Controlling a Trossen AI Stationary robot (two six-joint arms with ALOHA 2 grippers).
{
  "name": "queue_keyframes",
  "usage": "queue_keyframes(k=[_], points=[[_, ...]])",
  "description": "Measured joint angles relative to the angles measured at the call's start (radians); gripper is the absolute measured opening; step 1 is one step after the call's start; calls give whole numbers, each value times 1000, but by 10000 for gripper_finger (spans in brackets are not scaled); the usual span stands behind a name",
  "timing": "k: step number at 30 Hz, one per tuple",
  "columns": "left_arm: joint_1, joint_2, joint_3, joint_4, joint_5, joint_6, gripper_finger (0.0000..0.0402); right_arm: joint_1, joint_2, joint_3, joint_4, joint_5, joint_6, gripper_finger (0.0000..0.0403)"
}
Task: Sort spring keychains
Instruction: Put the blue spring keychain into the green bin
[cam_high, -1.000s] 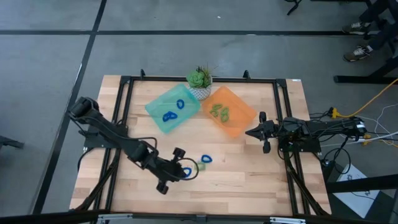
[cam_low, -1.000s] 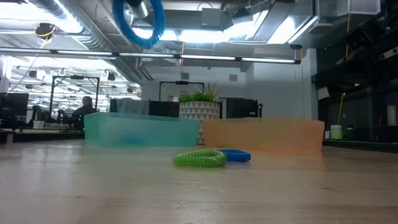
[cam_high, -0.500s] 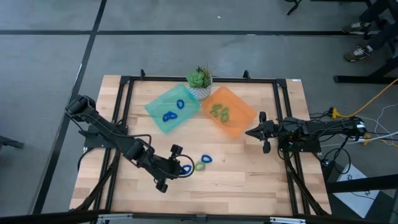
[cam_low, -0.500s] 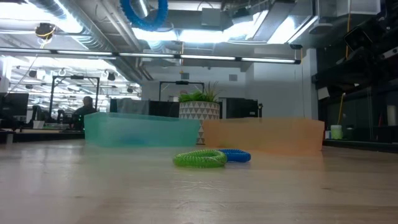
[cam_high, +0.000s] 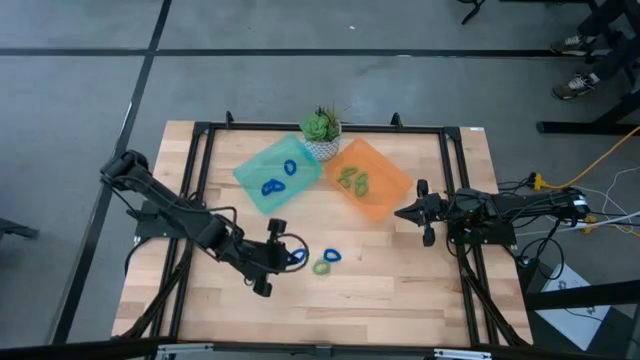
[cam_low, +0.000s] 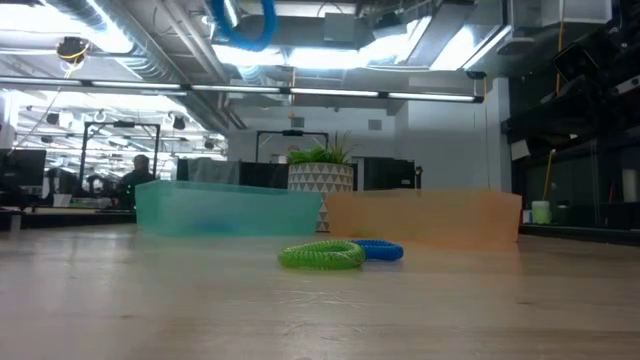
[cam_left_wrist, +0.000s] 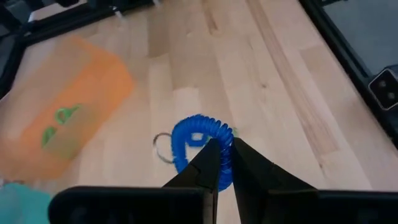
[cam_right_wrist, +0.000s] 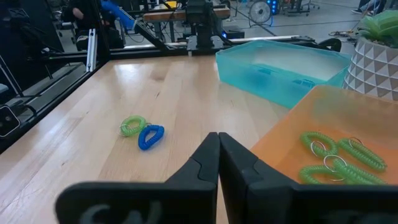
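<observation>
High view: the wooden table (cam_high: 400, 280) carried a teal tray (cam_high: 255, 165) and an orange tray (cam_high: 385, 190), with a potted plant (cam_high: 321, 127) touching the far corners of both.
Landmark: the teal tray, used for every place below.
Left gripper: the left gripper (cam_high: 283, 254) hung over the table on the near side of the teal tray, fingers pinched onto a blue spring keychain (cam_high: 293, 257).
Left wrist view: the same blue spring keychain (cam_left_wrist: 200, 146) sat clamped between the dark fingers (cam_left_wrist: 210, 163), its small metal ring sticking out to one side, the loose keychains on the wood behind it.
Low view: the held blue coil (cam_low: 243, 22) showed high above the teal tray (cam_low: 228, 209), clear of the tabletop.
Loose keychains: a green spring keychain (cam_high: 321, 266) and a second blue keychain (cam_high: 331, 255) lay on the wood nearer the front than the teal tray, just beside each other; whether they touched could not be told.
Teal tray contents: three blue keychains (cam_high: 271, 186) lay inside it.
Orange tray contents: green keychains (cam_high: 353, 180) lay inside it, on the plant side.
Right gripper: the right gripper (cam_high: 408, 212) waited beyond the orange tray from the teal tray, fingers pressed together and holding nothing.
</observation>
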Motion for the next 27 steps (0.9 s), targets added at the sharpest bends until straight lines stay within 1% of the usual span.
queue_keyframes(k=[9, 16, 21, 27], points=[[43, -71, -18, -73, 0, -8, 24, 0, 0, 0, 0, 0, 0, 7], [77, -148, -99, -49, -2, -51, 24, 0, 0, 0, 0, 0, 0, 7], [96, -210, -166, 13, -61, -92, 24, 0, 0, 0, 0, 0, 0, 7], [123, -274, -224, 41, -142, -150, 24, 0, 0, 0, 0, 0, 0, 7]])
